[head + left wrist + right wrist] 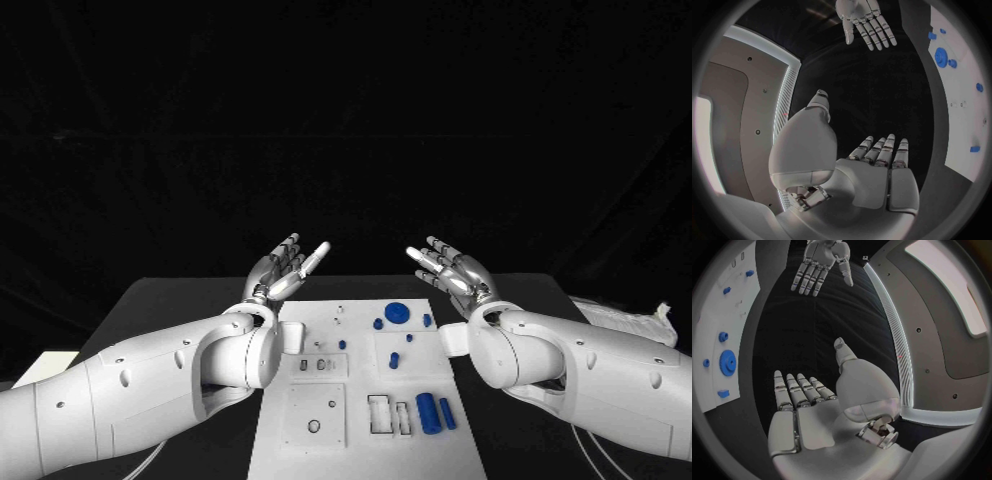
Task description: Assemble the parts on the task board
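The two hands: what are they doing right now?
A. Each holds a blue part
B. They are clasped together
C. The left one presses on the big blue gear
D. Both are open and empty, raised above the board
D: the left hand and right hand show spread fingers with nothing in them, apart from each other, while the blue parts lie untouched on the board.

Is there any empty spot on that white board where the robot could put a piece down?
The board is bare along its near edge and near-left corner, below the cutouts. Its right half is crowded with blue parts: a gear and two cylinders. Both hands, left and right, hover open beyond it.
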Controlling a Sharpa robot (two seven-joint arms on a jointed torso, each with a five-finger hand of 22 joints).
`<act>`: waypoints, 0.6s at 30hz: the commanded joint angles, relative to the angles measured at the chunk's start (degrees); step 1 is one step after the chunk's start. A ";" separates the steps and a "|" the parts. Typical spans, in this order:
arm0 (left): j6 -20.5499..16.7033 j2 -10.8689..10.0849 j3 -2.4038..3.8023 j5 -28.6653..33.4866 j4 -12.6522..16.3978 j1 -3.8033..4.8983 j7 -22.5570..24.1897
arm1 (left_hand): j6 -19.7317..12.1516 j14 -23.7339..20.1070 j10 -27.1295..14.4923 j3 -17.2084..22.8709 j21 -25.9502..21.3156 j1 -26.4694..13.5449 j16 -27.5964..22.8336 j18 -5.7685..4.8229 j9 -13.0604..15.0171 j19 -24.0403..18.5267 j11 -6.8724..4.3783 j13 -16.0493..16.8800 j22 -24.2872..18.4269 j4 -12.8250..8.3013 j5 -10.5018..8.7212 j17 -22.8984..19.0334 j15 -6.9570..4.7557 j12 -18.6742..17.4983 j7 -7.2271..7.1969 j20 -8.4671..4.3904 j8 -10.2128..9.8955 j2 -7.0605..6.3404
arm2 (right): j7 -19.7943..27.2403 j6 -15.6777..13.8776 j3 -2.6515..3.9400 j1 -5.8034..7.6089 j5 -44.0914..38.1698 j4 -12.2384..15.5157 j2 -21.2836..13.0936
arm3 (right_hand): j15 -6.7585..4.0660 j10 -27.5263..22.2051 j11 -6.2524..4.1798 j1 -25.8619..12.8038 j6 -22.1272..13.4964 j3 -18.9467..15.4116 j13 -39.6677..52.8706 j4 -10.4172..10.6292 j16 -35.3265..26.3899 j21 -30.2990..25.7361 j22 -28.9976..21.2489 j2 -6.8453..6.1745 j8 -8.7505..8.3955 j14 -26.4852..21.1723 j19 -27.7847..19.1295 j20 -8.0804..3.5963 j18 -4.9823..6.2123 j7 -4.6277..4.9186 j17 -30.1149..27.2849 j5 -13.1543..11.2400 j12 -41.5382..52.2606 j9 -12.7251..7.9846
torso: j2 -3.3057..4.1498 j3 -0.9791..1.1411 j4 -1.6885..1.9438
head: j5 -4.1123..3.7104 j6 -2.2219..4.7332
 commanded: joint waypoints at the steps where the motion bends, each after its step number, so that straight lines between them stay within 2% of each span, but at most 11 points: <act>1: 3.67 0.10 0.02 -0.95 -0.05 0.09 0.72 | 1.86 2.53 1.69 0.60 0.68 2.94 0.76 1.26 0.30 1.04 1.38 0.34 0.34 0.95 0.13 0.45 0.90 0.54 7.57 1.14 0.58 0.19 | -3.52 12.14 0.07 0.07 -6.09 -0.48 -0.26 | 0.32 16.86 0.95 8.05 12.51 1.31 1.41 -3.98 3.28 4.47 2.21 0.65 2.26 19.31 15.05 0.50 3.52 8.90 1.62 0.77 2.90 1.38 | 0.00 -0.01 0.01 | 0.00 -0.02; 2: 3.67 0.10 0.02 -0.95 -0.05 0.09 0.72 | 2.76 4.06 2.71 1.14 0.94 3.14 1.13 1.16 0.43 1.77 1.73 0.48 0.51 0.93 -0.07 0.69 1.18 0.75 7.94 1.22 0.78 0.78 | -3.80 13.09 0.08 0.08 -6.51 -0.60 -0.33 | -0.29 22.19 0.46 8.92 16.39 1.74 1.80 -4.59 4.21 5.74 2.73 0.83 3.03 24.21 18.80 0.43 4.18 8.56 1.92 0.89 3.90 1.80 | 0.00 -0.01 0.01 | 0.00 -0.02; 4: 3.67 0.10 0.02 -0.95 -0.05 0.09 0.72 | 6.90 9.33 7.75 3.45 1.87 3.96 2.57 0.85 1.05 4.14 2.17 1.15 1.05 1.02 -0.77 1.48 1.51 1.96 8.32 1.27 1.83 3.36 | -4.24 14.59 0.09 0.09 -7.18 -0.78 -0.44 | -1.87 33.94 -1.00 10.31 25.00 2.57 2.43 -5.83 6.10 7.66 3.28 0.99 4.62 34.41 23.98 0.42 5.72 7.11 2.38 1.02 6.04 2.56 | 0.00 -0.01 0.01 | 0.00 -0.02; 6: 3.67 0.10 0.02 -0.95 -0.05 0.09 0.72 | 12.49 16.19 14.57 5.60 3.30 4.65 4.57 0.84 1.82 7.55 2.22 1.94 1.81 0.71 -1.37 2.45 1.42 3.63 8.10 1.13 3.31 6.09 | -4.44 15.28 0.10 0.09 -7.49 -0.86 -0.49 | -2.86 36.94 -1.90 10.91 30.26 3.12 2.24 -6.69 6.64 8.51 3.37 0.93 5.37 37.61 26.10 0.38 6.65 6.34 2.34 1.28 6.44 2.86 | 0.00 -0.01 0.01 | 0.00 -0.02; 7: 3.67 0.10 0.02 -0.95 -0.05 0.09 0.72 | 14.66 19.36 17.26 6.20 4.02 5.06 5.53 0.86 2.12 9.30 2.25 2.23 2.19 0.61 -1.53 2.91 1.36 4.30 7.97 1.06 3.89 6.78 | -4.56 15.69 0.10 0.09 -7.67 -0.91 -0.52 | -3.08 37.68 -2.14 10.99 31.56 3.22 2.21 -6.91 6.81 8.73 3.39 0.84 5.53 38.48 26.67 0.31 6.82 6.23 2.35 1.31 6.52 2.91 | 0.00 -0.01 0.01 | 0.00 -0.02; 9: 3.67 0.10 0.02 -0.95 -0.05 0.09 0.72 | 22.40 29.70 28.16 7.64 8.04 6.66 8.73 1.07 3.02 19.02 2.12 3.20 4.16 0.42 -1.84 4.20 1.17 6.82 7.35 1.16 5.85 8.43 | -4.67 16.07 0.11 0.10 -7.84 -0.96 -0.55 | -3.88 40.05 -2.82 10.91 36.02 3.63 2.03 -7.52 7.21 9.62 3.48 0.68 5.90 41.46 28.97 -0.12 7.12 5.72 2.31 1.55 6.56 2.99 | 0.00 -0.01 0.01 | 0.00 -0.02; 10: 4.98 -0.64 0.00 2.38 -1.78 0.12 3.34 | 26.95 33.21 35.21 8.06 11.69 7.38 9.97 1.91 3.51 27.87 1.31 3.76 5.87 0.13 -2.01 4.55 0.27 8.47 7.32 1.17 6.97 9.15 | -1.55 7.20 0.17 0.68 -17.38 -3.60 -0.76 | -4.34 41.39 -3.25 10.76 38.37 3.85 1.98 -7.88 7.44 10.18 3.55 0.51 6.04 43.16 30.39 -0.52 7.19 5.48 2.31 1.79 6.57 3.01 | 0.22 -0.11 0.17 | -0.64 -0.16; 12: 5.32 -1.02 0.00 2.53 -1.82 0.13 3.56 | 34.52 38.85 41.47 8.27 15.26 8.58 11.66 3.24 4.19 36.32 0.07 3.87 7.15 -0.26 -2.26 5.01 -1.41 9.68 6.71 0.78 8.65 9.87 | -1.96 6.42 0.21 0.73 -19.47 -3.75 -0.83 | -5.11 43.55 -3.84 10.41 40.49 4.53 1.88 -8.73 7.37 10.79 3.45 0.32 5.72 45.75 32.49 -1.25 7.18 5.09 2.20 2.03 6.14 2.73 | 0.30 -0.13 0.00 | -0.56 -0.34; 13: 5.61 -1.22 0.00 2.58 -1.82 0.14 3.56 | 38.57 41.47 43.75 8.26 16.62 9.14 12.38 3.42 4.53 39.56 -0.52 3.88 7.55 -0.54 -2.36 5.29 -2.14 10.11 6.37 0.19 9.56 10.15 | -2.18 6.11 0.24 0.75 -20.64 -3.79 -0.89 | -5.51 44.73 -4.08 10.10 41.51 5.05 1.81 -9.27 7.22 11.08 3.36 0.31 5.47 47.11 33.62 -1.73 7.09 4.77 2.16 2.10 5.76 2.58 | 0.39 -0.16 0.03 | -0.61 -0.08; 16: 6.65 -2.03 0.00 2.47 -1.52 0.17 3.36 | 42.25 48.19 48.55 8.25 19.43 10.67 14.13 3.89 4.38 46.98 -2.15 3.84 8.27 -1.54 -2.48 6.48 -4.45 10.54 5.27 -1.50 10.00 10.72 | -2.86 5.52 0.38 0.87 -24.77 -4.04 -1.03 | -6.74 47.75 -5.10 9.80 43.88 6.35 1.88 -10.87 7.47 12.01 3.37 -0.14 5.28 50.80 36.31 -2.92 7.15 4.19 2.42 2.13 5.30 2.54 | 0.51 -0.21 0.02 | -0.75 -0.12; 18: 7.80 -2.86 0.00 2.26 -0.93 0.22 2.85 | 44.59 52.03 51.60 8.51 20.88 11.66 14.97 3.51 4.26 51.20 -3.23 3.90 8.60 -2.26 -2.28 7.67 -5.59 10.58 4.27 -3.27 10.15 11.30 | -3.70 5.64 0.53 1.09 -28.29 -4.26 -1.16 | -7.67 50.10 -5.80 9.81 45.50 7.48 1.96 -11.28 7.80 12.84 3.52 -0.49 5.27 53.42 38.28 -3.86 7.18 3.67 2.71 2.58 5.17 2.61 | 0.80 -0.25 0.15 | -0.79 -0.08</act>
